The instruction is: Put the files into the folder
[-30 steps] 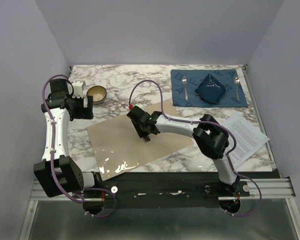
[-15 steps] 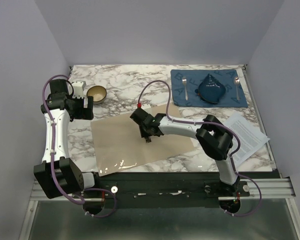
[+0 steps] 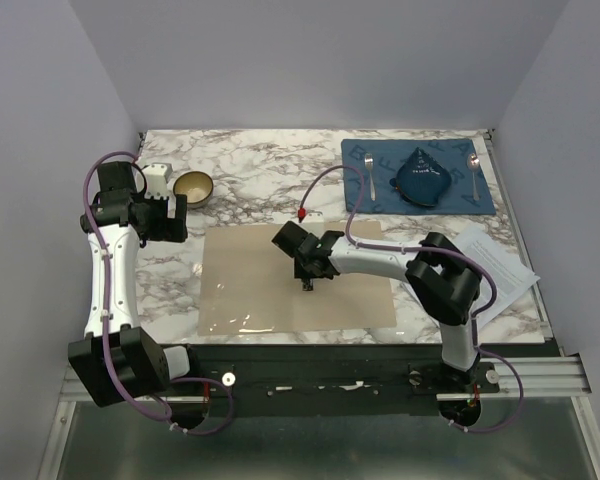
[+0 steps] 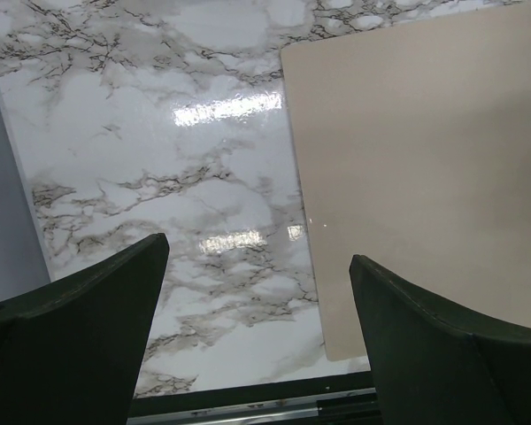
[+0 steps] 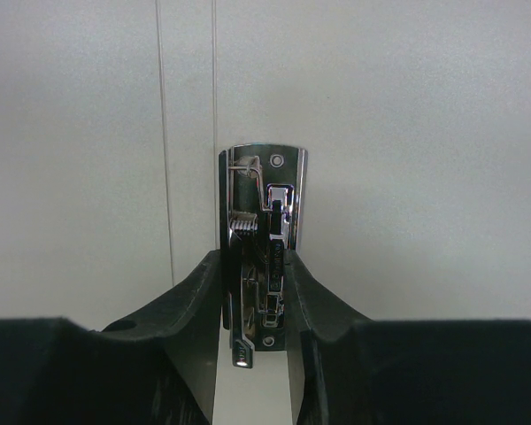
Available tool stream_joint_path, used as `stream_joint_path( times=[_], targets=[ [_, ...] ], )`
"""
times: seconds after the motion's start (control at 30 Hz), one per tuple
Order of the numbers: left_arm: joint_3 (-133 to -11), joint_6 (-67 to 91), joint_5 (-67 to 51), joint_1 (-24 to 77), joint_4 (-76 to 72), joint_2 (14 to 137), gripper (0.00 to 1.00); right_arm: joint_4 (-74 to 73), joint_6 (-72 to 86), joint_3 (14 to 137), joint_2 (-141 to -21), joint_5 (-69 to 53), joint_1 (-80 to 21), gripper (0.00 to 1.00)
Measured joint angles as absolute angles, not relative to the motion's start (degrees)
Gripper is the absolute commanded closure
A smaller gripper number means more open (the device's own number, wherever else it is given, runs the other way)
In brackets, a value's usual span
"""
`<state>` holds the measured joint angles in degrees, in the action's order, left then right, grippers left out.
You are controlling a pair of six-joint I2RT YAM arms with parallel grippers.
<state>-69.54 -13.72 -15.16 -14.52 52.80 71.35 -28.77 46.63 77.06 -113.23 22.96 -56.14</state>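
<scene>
Lying opened flat, large tan-brown card folder (image 3: pixel 250 285), its small metal spine clip (image 5: pixel 264 190) clamped by the right gripper (image 5: pixel 255 263), left gripper (image 4: pixel 258 252) held spread wide beside the folder's left edge, white printed paper sheets (image 3: pixel 504 264) seen beyond its right edge.

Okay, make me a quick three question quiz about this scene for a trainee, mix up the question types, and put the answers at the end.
1. True or false: the files already lie on the folder.
2. What is the right gripper closed on? A) a file B) the folder's clip C) nothing
3. Fill in the blank: the left gripper, over the folder's left edge, is ____ (open or shut).

Key: 1 false, they lie off to the folder's right. 2 B. 3 open.
</scene>
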Motion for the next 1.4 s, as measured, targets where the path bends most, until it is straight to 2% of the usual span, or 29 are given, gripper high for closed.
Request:
stream_joint_path(
  times=[0.1, 0.13, 0.2, 0.33, 0.4, 0.43, 0.53, 0.57, 0.6, 0.63, 0.67, 0.73, 0.8, 1.03, 1.13, 1.4],
  targets=[
    [-69.47, -13.72, -15.31, -14.50, 52.82, 71.35, 0.01, -29.43, 48.05, 76.51, -112.71, 22.96, -56.12, 0.96],
    [-69.47, -13.72, -15.33, -14.50, 52.82, 71.29, 0.01, -29.61, 48.36, 76.51, -112.68, 22.96, -56.12, 0.90],
    [-69.47, -13.72, -15.33, -14.50, 52.82, 71.13, 0.01, -29.78, 48.66, 76.38, -112.44, 22.96, -56.12, 0.85],
    [-69.38, -13.74, -15.31, -14.52, 52.84, 70.26, 0.01, -31.88, 48.90, 75.59, -111.26, 23.00, -56.07, 0.57],
    [-69.36, -13.76, -15.29, -14.52, 52.84, 69.78, 0.01, -34.26, 49.06, 75.42, -110.17, 23.07, -55.86, 0.49],
    [-69.30, -13.85, -15.29, -14.52, 52.82, 69.47, 0.01, -35.57, 49.25, 75.33, -109.30, 23.03, -55.48, 0.46],
    [-69.23, -14.06, -15.22, -14.52, 52.86, 68.77, 0.01, -38.54, 49.50, 75.31, -104.95, 21.34, -52.31, 0.46],
    [-69.19, -14.17, -15.22, -14.52, 52.86, 68.47, 0.01, -39.27, 49.45, 75.29, -102.83, 20.38, -50.06, 0.43],
    [-69.17, -14.24, -15.20, -14.52, 52.86, 68.27, 0.01, -39.55, 49.23, 75.11, -100.90, 19.88, -47.75, 0.35],
    [-69.14, -14.35, -15.20, -14.52, 52.84, 68.10, 0.01, -39.57, 48.95, 74.56, -98.87, 19.49, -45.39, 0.11],
    [-69.08, -14.41, -15.18, -14.52, 52.84, 67.90, 0.01, -39.88, 48.64, 73.91, -96.88, 19.29, -43.24, 0.05],
    [-68.75, -14.59, -15.11, -14.52, 52.84, 67.68, 0.01, -40.84, 47.51, 72.55, -93.32, 19.35, -38.83, 0.02],
    [-68.20, -14.90, -15.03, -14.52, 52.80, 67.59, 0.01, -43.92, 46.48, 72.51, -91.70, 20.18, -35.57, 0.01],
    [-67.24, -15.25, -14.83, -14.52, 52.80, 67.59, 0.01, -55.68, 44.97, 72.20, -93.65, 25.65, -29.67, 0.28],
    [-67.24, -15.25, -14.83, -14.52, 52.80, 67.59, 0.01, -57.95, 44.80, 70.52, -94.26, 27.03, -29.45, 0.36],
    [-67.00, -15.55, -14.74, -14.52, 52.77, 67.40, 0.01, -58.52, 42.98, 67.31, -97.65, 27.38, -27.73, 0.38]
  ],
)
